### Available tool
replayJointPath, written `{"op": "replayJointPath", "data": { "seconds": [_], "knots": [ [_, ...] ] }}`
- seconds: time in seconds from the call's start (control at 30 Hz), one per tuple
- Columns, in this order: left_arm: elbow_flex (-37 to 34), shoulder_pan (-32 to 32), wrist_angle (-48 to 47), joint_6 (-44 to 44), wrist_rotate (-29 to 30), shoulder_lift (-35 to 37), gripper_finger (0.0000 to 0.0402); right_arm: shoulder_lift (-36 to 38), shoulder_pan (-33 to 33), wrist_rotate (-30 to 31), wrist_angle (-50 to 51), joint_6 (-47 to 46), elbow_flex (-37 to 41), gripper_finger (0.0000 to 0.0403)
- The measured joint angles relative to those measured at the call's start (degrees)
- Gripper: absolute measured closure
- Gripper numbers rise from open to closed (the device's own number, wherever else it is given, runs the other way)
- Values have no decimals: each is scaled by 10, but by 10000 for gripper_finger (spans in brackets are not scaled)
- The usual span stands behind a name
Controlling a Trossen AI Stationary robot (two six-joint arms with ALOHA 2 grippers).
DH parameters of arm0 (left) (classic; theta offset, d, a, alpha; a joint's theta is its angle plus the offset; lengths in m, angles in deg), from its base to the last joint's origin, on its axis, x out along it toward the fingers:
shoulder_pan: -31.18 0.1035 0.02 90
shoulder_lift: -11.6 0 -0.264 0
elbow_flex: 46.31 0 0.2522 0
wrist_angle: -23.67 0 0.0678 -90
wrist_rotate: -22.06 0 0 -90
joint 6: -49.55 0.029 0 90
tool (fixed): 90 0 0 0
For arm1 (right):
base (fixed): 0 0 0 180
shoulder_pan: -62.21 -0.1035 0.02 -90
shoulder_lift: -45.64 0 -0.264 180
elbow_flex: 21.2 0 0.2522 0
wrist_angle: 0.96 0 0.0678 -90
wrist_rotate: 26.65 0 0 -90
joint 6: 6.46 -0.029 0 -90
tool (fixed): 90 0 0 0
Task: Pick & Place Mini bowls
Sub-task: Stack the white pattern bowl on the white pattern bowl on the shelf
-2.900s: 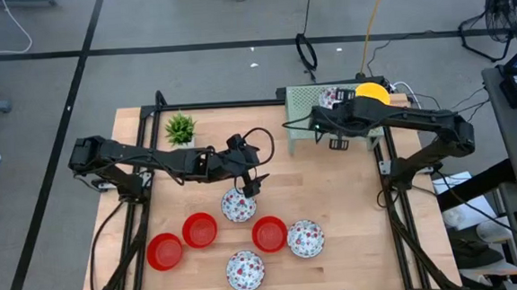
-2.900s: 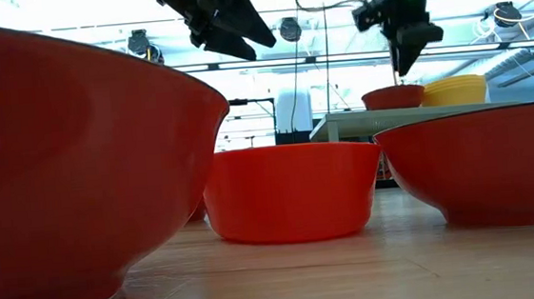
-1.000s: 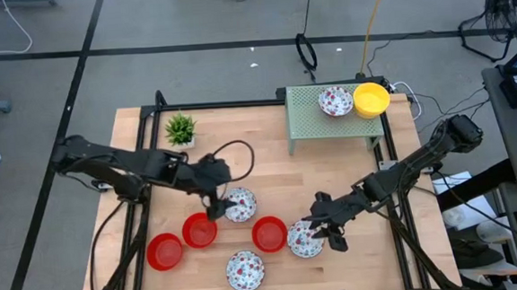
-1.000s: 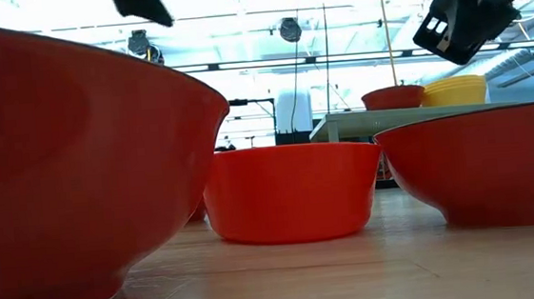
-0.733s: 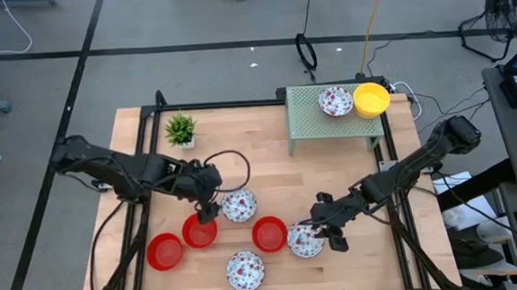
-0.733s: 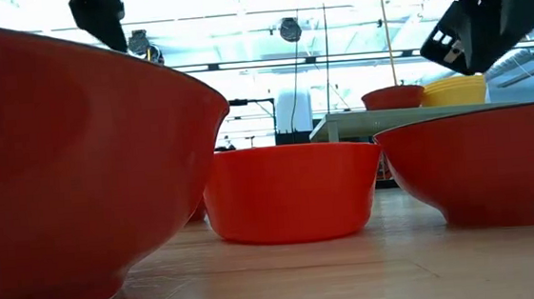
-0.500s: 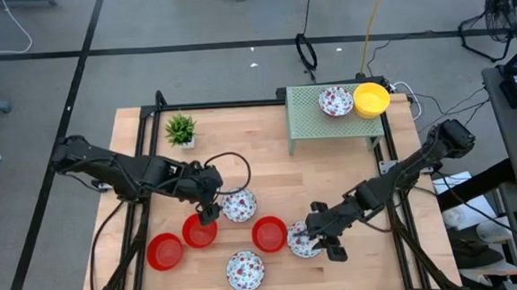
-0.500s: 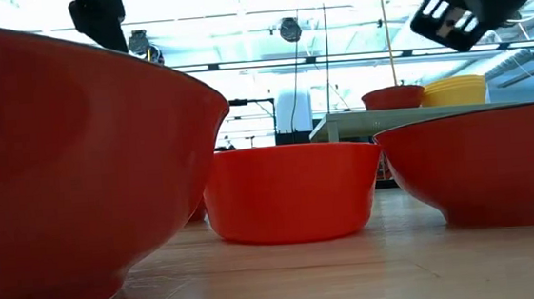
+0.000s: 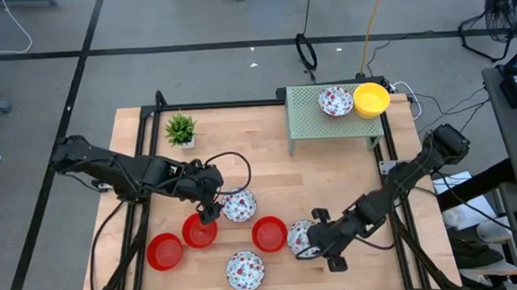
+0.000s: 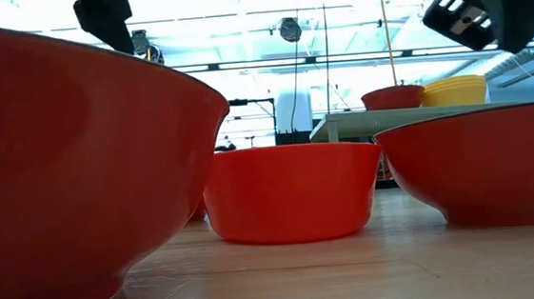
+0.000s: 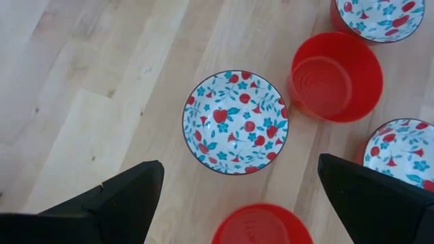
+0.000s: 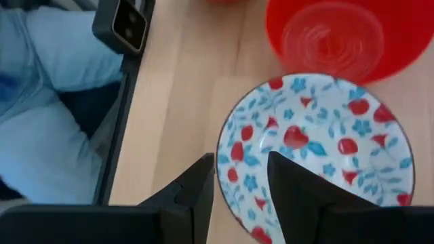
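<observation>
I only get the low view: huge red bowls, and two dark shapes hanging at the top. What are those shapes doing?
Observer: They are the robot's two grippers. The right gripper is down at a floral bowl, its fingers apart over the rim.
Operator: Floral? Every bowl looks red to me.
Observer: From above, that bowl is white inside with red flowers; only its neighbour, the red bowl, is plain.
Operator: And the other gripper?
Observer: The left gripper hangs wide open above a second floral bowl.
</observation>
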Motion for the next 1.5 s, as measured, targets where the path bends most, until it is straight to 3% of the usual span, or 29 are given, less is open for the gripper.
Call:
{"op": "replayJointPath", "data": {
  "seconds": [0.3, 0.83, 1.27, 1.5],
  "knots": [
    [0, 0, 0, 0, 0, 0, 7, -37, -21, 25, -71, 13, 0, 275],
    [0, 0, 0, 0, 0, 0, 7, -86, -29, 25, -35, 50, 0, 275],
    [0, 0, 0, 0, 1, 0, 7, -86, -17, 113, 18, 112, 0, 275],
    [0, 0, 0, 0, 1, 0, 7, -86, 9, 130, 16, 121, 0, 275]
  ]
}}
